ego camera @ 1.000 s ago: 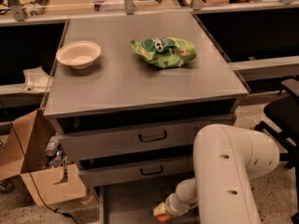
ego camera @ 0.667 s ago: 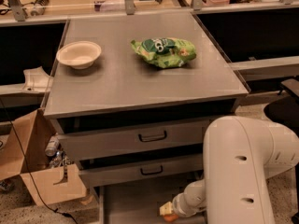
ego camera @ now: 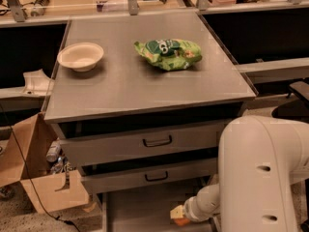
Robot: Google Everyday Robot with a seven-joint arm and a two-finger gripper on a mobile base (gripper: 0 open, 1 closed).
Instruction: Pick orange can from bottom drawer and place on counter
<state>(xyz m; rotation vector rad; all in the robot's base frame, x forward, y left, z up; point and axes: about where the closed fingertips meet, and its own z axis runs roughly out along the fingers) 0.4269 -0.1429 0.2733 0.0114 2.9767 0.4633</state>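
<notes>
The bottom drawer (ego camera: 140,211) is pulled open at the foot of the cabinet and shows a flat grey floor. My white arm reaches down into it from the lower right. The gripper (ego camera: 179,214) is low over the drawer's floor at its right side, mostly hidden behind the wrist. A small orange patch, the orange can (ego camera: 181,222), shows right at the gripper's tip, touching it. The counter (ego camera: 145,86) is the grey metal cabinet top above.
A crinkled green snack bag (ego camera: 169,53) and a cream bowl (ego camera: 80,56) lie on the counter. Two shut grey drawers with black handles (ego camera: 157,141) sit above the open drawer. A cardboard box (ego camera: 46,187) stands at the lower left. My arm's bulky white link (ego camera: 263,178) fills the lower right.
My arm has swung to the right and looms larger. The gripper and the orange patch at its tip have shifted slightly right inside the drawer.
</notes>
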